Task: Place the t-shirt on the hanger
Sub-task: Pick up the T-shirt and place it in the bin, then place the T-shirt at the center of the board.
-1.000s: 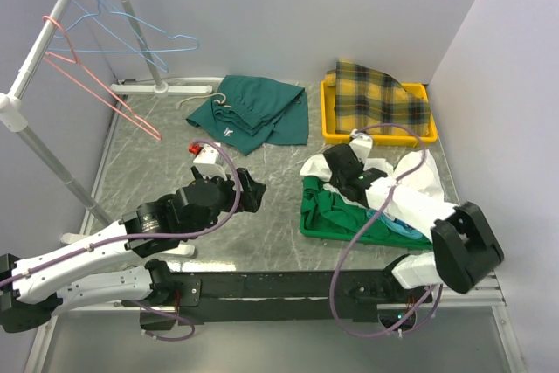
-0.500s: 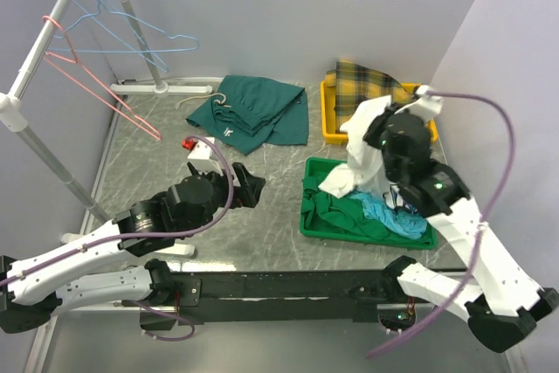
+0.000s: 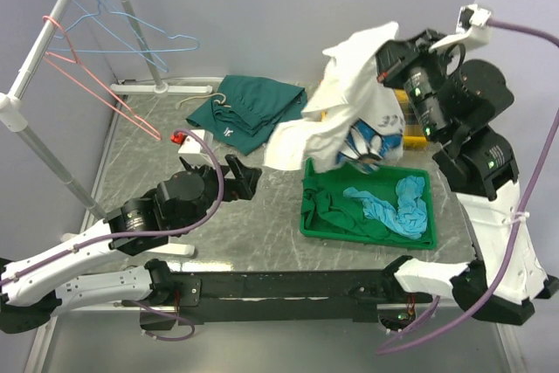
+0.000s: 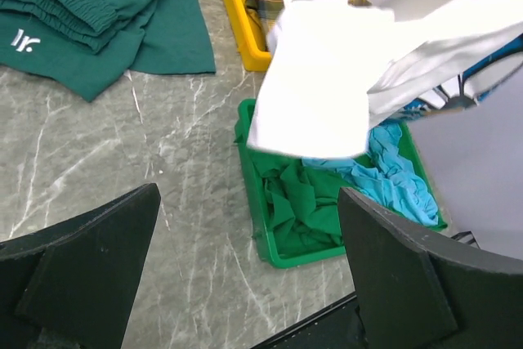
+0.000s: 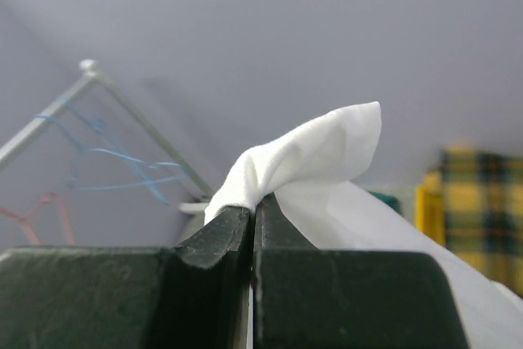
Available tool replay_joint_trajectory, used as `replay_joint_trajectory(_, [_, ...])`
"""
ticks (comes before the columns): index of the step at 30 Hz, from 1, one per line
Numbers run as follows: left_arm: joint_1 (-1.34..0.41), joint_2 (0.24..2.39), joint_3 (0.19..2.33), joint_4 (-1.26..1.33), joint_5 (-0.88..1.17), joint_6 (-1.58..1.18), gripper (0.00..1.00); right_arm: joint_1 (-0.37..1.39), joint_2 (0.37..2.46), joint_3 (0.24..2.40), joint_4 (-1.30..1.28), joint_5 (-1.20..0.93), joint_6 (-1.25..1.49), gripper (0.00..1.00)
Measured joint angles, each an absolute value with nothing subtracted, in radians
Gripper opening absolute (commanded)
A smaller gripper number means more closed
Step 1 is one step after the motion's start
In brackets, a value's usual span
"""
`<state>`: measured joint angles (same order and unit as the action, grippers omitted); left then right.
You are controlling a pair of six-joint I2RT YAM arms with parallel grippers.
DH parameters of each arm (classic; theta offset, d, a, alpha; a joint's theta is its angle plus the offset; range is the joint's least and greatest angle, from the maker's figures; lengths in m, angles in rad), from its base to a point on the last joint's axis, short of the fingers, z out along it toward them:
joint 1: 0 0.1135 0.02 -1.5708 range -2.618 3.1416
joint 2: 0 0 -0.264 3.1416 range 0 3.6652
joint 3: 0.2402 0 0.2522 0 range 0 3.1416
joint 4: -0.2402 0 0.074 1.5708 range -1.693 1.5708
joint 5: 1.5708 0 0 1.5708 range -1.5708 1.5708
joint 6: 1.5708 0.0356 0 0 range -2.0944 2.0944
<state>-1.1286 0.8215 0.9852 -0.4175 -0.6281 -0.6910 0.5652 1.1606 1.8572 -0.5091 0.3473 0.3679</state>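
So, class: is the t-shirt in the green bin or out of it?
Out. The t-shirt hangs from the shut right pincer, in the air over the bin; only a green cloth and a blue cloth lie inside.

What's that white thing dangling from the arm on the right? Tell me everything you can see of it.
It is the t-shirt, soft-looking white cloth with a blue-and-white print partly showing among the folds. The right fingers pinch a bunched fold at its top, so it hangs crumpled in the air, with one flap spreading out to the left. It hangs over the far end of the green tray. Nothing else visibly touches it.
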Motion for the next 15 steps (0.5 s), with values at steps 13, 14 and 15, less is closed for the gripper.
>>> replay_joint_trajectory(13, [-1.129,0.753,0.999,-0.445,-0.702,-0.693,0.99,0.743,1.411,2.021,-0.471,0.238,0.375,0.0])
replay_joint_trajectory(14, [-1.129,0.748,0.999,-0.447,-0.707,-0.693,0.98,0.727,1.431,2.014,-0.472,0.224,0.381,0.0])
replay_joint_trajectory(15, [-1.129,0.744,0.999,-0.448,-0.71,-0.694,0.97,0.701,1.448,2.004,-0.472,0.194,0.394,0.0])
